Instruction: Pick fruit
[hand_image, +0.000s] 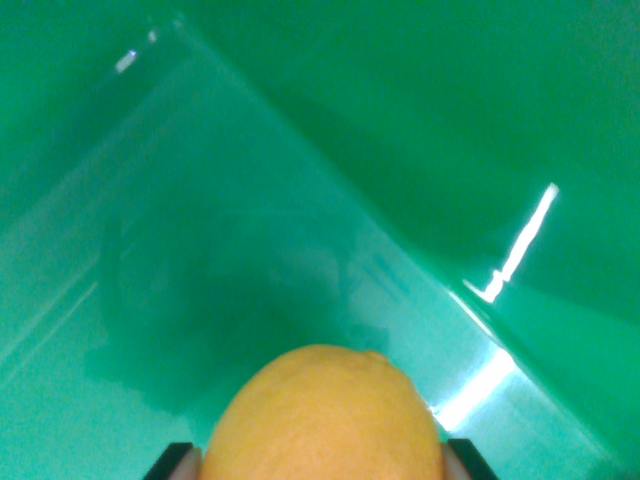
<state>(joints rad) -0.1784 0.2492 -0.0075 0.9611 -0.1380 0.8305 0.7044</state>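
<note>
Fruit, an orange-yellow round one, sits at the near bottom edge of the wrist view, pressed between the two dark fingers whose tips show on either side of it, so they look clamped on it. Beyond it spreads a glossy green bin, with a wall rising on the right. The fingers hold only the widest part of a smooth, rounded skin; a sudden swing might let it slip out

Two dark, squared fingers, seemingly black with paler inner faces, mostly hidden.
</note>
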